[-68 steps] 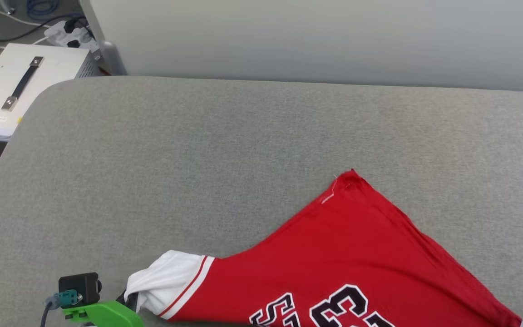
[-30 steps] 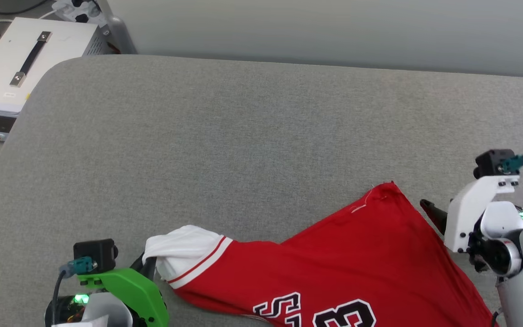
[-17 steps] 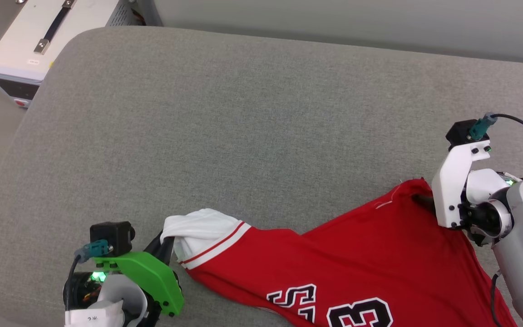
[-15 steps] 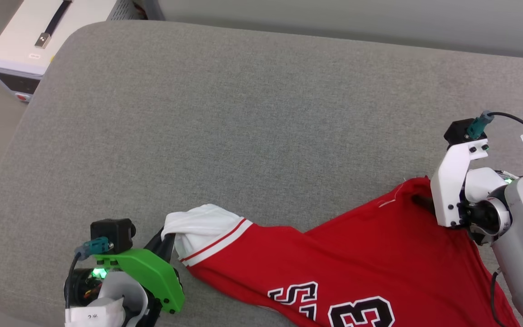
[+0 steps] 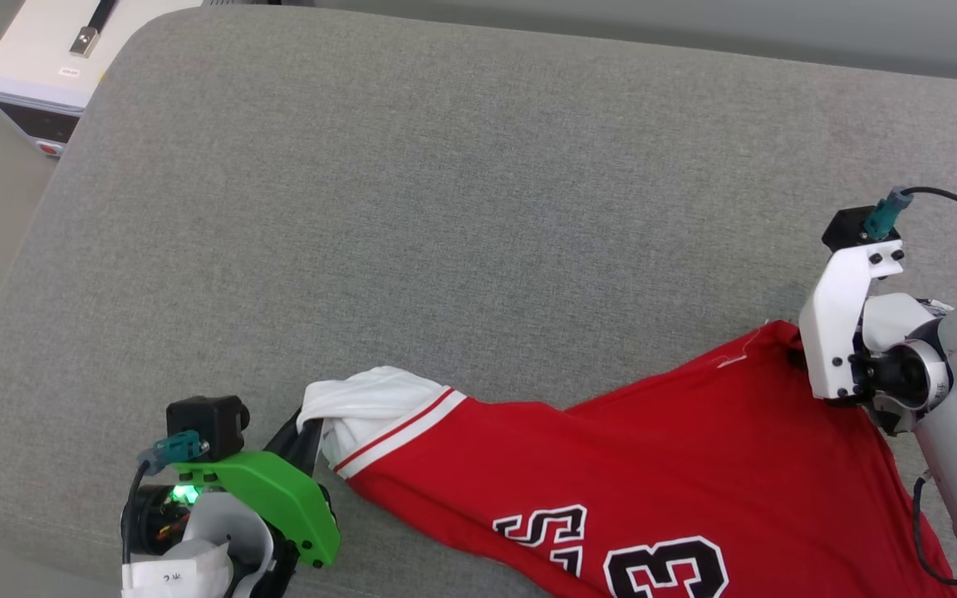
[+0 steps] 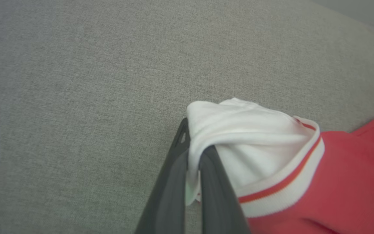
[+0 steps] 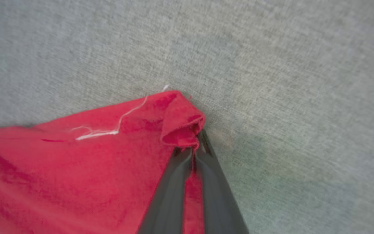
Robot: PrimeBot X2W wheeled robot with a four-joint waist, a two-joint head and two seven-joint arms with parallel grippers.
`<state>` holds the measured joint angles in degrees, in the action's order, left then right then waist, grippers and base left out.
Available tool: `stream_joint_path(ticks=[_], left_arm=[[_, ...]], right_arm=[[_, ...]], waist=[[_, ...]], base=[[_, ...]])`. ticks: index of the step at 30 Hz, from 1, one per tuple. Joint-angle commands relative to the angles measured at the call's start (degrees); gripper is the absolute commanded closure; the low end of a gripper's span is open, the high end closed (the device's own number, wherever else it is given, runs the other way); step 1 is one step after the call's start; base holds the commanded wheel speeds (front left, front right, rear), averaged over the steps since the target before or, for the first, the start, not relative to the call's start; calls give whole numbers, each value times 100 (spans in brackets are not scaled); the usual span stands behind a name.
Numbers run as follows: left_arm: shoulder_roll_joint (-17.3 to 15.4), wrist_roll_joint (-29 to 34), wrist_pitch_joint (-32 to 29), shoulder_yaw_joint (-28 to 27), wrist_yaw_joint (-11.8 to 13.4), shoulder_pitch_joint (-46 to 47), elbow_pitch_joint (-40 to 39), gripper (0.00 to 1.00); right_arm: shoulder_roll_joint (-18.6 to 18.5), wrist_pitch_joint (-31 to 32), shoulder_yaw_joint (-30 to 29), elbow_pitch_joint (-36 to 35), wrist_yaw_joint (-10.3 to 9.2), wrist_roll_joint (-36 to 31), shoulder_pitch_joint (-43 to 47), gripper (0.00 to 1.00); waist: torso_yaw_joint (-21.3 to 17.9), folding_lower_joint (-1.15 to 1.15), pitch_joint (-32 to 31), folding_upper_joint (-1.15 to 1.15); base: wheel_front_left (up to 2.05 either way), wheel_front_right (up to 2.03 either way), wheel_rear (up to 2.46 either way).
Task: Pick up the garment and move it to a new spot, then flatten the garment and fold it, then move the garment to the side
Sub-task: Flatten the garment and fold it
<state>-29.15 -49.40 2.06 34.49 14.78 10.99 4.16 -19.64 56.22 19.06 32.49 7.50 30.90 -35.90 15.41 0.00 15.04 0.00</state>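
The two dark fingers (image 6: 170, 182) of the left gripper (image 6: 195, 144) are pressed together, and a fold of the white sleeve (image 6: 248, 130) is pinched between them near the tips, with the rest of the sleeve bunched over the grip. The fingers (image 7: 170, 188) of the right gripper (image 7: 196, 146) are also clamped shut, with a rolled red corner (image 7: 180, 123) of the same shirt (image 5: 653, 465) caught at their tips; a loose white thread (image 7: 109, 130) lies on the cloth just beside. Between these two holds the shirt lies spread on the grey cushion (image 5: 445, 208), close to its near edge, with the black print running out of the head view at the bottom. A white box (image 5: 38, 58) stands on the floor beyond the far left corner of the cushion, well apart from the work. I judge that the step in hand is the first one: both holds are taken and the shirt is ready to be lifted and carried to a new spot. The next move calls for raising both arms together and keeping the cloth lightly stretched, because each pinch holds only a small piece of cloth and a hard pull sideways could slip it out.
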Motion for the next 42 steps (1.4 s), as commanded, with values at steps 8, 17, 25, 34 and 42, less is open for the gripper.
stream_joint_path(ticks=[8, 17, 25, 34, 42], left_arm=[[-146, -90, 69, -199, 11, 108, 111, 100], [-436, -91, -292, -363, -93, 813, 416, 100], [-429, -21, -594, -483, -634, 2521, 1366, 100], [46, 397, -673, -347, -1063, 4847, 2805, 100], [76, 921, -361, -266, -1326, 6765, 4004, 100]], right_arm=[[29, -379, -30, 132, -1, 87, -22, 100], [-23, -978, -575, 298, -1, 100, -438, 100], [135, -1453, -1114, 537, -1, -354, -1227, 100], [159, -1915, -1672, 780, -1, -993, -2496, 100], [388, -2336, -2086, 835, -1, -1529, -3858, 100]], waist=[[-133, 0, -314, 0], [-425, 0, -733, 0], [-722, 0, -715, 0], [-880, 0, -409, 0], [-1135, 0, 230, 0]], base=[[0, 0, 0], [0, 0, 0], [0, 0, 0], [0, 0, 0], [0, 0, 0]])
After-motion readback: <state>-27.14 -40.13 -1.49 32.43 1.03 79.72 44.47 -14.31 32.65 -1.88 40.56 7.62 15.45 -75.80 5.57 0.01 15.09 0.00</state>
